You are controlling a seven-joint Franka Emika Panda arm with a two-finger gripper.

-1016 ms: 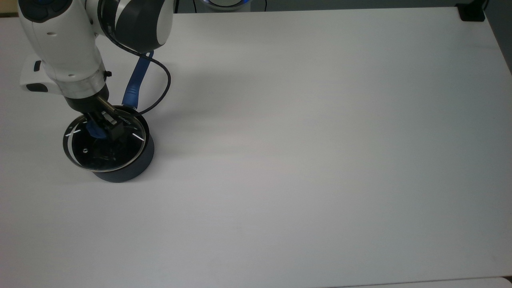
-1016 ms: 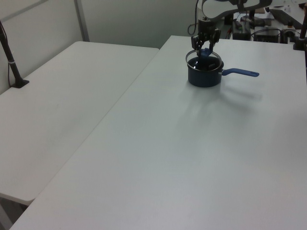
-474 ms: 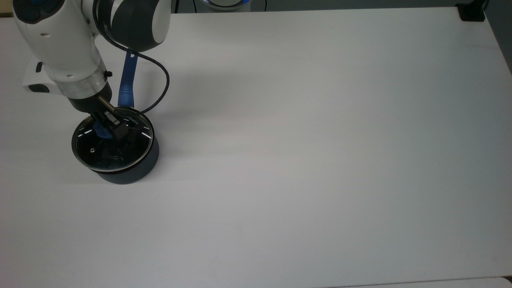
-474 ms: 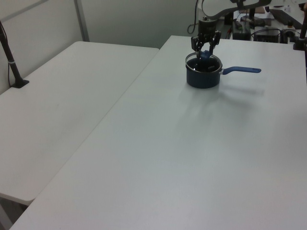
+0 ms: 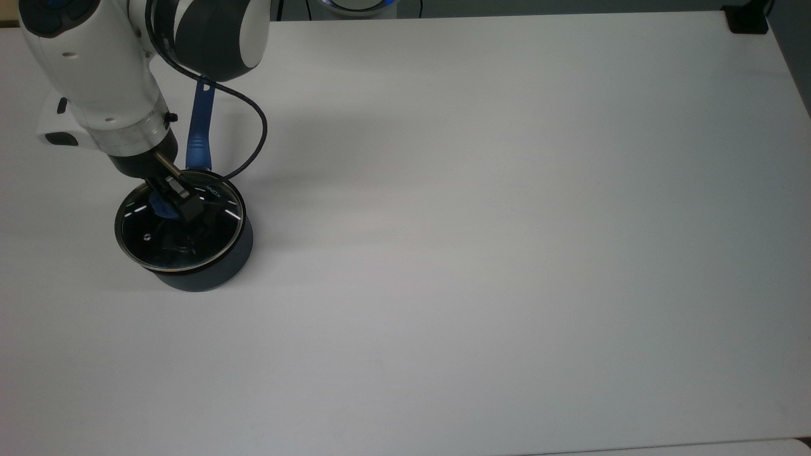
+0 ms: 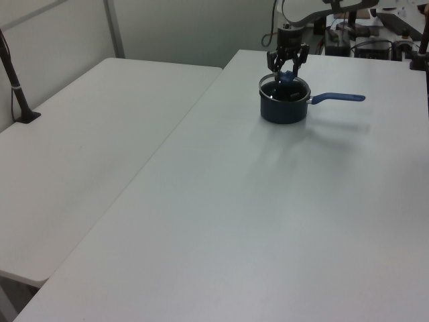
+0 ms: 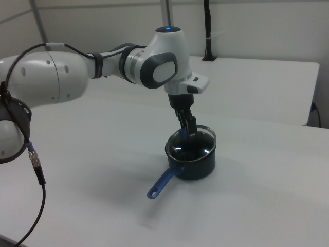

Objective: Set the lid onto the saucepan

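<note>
The lid (image 5: 180, 231) is tilted over the saucepan (image 5: 209, 269), covering its dark inside. The gripper (image 5: 170, 201) is clamped on the lid's blue knob. The saucepan's long handle (image 5: 197, 126) points toward the top view's upper edge, under the arm.

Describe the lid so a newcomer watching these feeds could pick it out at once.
On the white table, look near the top view's left edge, under the white robot arm, for the dark navy saucepan with its long blue handle. The lid sits across its mouth: a clear glass disc with a thin metal rim, the gripper at its blue knob.
</note>
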